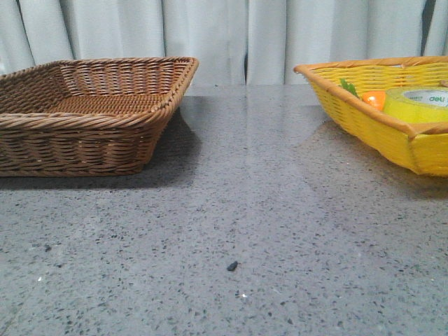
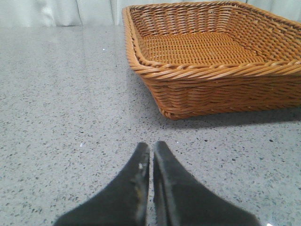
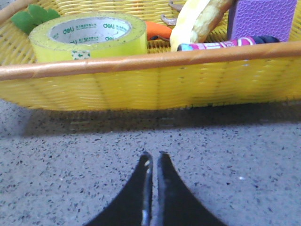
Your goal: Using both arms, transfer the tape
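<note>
The grey counter [image 1: 238, 231] holds 2 baskets: a brown one [image 1: 91, 119] by its far left edge, a yellow one [image 1: 392, 126] by its far right edge. The tape [image 3: 89, 35] lies flat inside the yellow one, beside a carrot [image 1: 374, 99] and a purple block [image 3: 263, 19]. My left gripper [image 2: 151, 150] and right gripper [image 3: 153, 157] each hang above bare counter, jaws pressed together, holding nothing.

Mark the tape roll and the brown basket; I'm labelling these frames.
tape roll [image 3: 89, 40], right wrist view, yellow outer side wall.
brown basket [image 1: 91, 120], front view, front rim.
</note>
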Controlling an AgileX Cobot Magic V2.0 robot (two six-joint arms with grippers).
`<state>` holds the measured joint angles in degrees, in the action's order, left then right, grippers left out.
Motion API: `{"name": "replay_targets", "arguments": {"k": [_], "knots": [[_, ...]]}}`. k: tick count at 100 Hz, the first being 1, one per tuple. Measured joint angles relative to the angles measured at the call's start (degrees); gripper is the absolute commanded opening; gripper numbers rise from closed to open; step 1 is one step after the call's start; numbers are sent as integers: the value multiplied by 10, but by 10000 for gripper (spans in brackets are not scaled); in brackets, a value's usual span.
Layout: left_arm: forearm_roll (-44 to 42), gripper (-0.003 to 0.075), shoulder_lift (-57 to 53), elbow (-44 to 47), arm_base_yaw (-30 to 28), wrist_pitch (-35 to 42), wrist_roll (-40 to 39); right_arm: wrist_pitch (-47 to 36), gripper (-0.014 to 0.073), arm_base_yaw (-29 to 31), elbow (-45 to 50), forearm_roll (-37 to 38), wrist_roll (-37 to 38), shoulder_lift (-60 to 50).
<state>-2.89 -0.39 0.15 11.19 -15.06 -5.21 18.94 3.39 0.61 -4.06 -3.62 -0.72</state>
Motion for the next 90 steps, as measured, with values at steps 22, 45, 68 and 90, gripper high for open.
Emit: {"name": "replay_targets", "arguments": {"k": [22,45,68,90], "knots": [[0,-21,0,0,0,5,0,-47,-68,0,0,-13,0,0],[-6,-21,0,0,0,51,0,-144,-68,0,0,-25,0,0],[-8,-21,0,0,0,119,0,-230,-68,0,0,-26,0,0],[-9,-21,0,-10,0,127,0,-175,-68,0,-2,-29,0,0]]}}
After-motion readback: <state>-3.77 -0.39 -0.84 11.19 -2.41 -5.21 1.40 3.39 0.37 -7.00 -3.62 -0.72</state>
